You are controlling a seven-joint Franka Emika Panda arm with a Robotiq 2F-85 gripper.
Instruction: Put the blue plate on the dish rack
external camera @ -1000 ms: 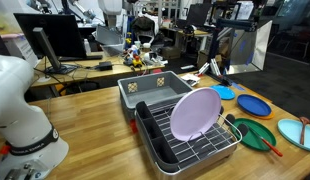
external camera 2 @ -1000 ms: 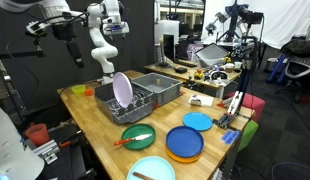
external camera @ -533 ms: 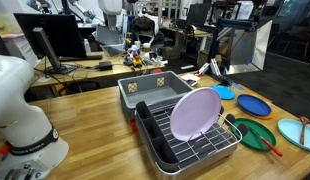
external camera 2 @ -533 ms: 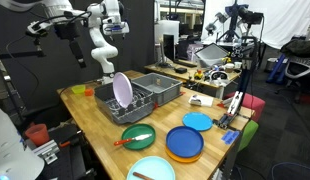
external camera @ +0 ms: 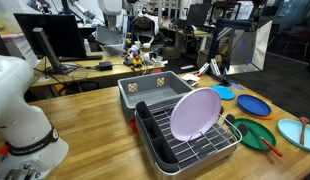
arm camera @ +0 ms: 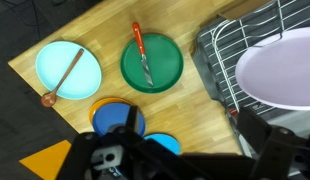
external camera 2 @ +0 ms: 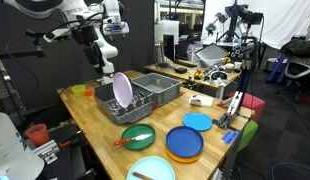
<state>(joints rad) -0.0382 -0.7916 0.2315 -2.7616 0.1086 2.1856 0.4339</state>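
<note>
On the worktop (external camera: 90, 105), pale wood planks running the length of both exterior views:

- dish rack (external camera: 185, 142): silver wire over a dark tray, near the robot's white base (external camera: 25, 115). One lavender plate (external camera: 195, 113) stands upright among its prongs
- grey bin (external camera: 155, 88): plastic, open-topped, just beside the rack on its far side
- blue plate (external camera: 253, 104): deep royal blue, lying flat on the worktop, well apart from the rack, with bare worktop between them. In an exterior view it sits on an orange plate (external camera 2: 185, 159) whose rim shows beneath it
- green plate (external camera: 252, 132): flat, just beside the rack, with an orange-handled utensil (arm camera: 140, 55) lying across it
- pale blue plate (arm camera: 68, 68): flat, near the corner of the worktop, with a spoon (arm camera: 63, 76) resting in it
- disc (external camera: 225, 92): small, light blue, flat, near the blue plate
- hand (arm camera: 185, 158): high above the plates, fingers spread as wide as they go, nothing between them. In the wrist view its dark bulk fills the lower edge and hides part of the blue plate

Room: an open lab or office. A monitor (external camera: 55, 38) stands on a desk behind the worktop, with more desks, chairs and equipment beyond it, and dark walls behind the arm
</note>
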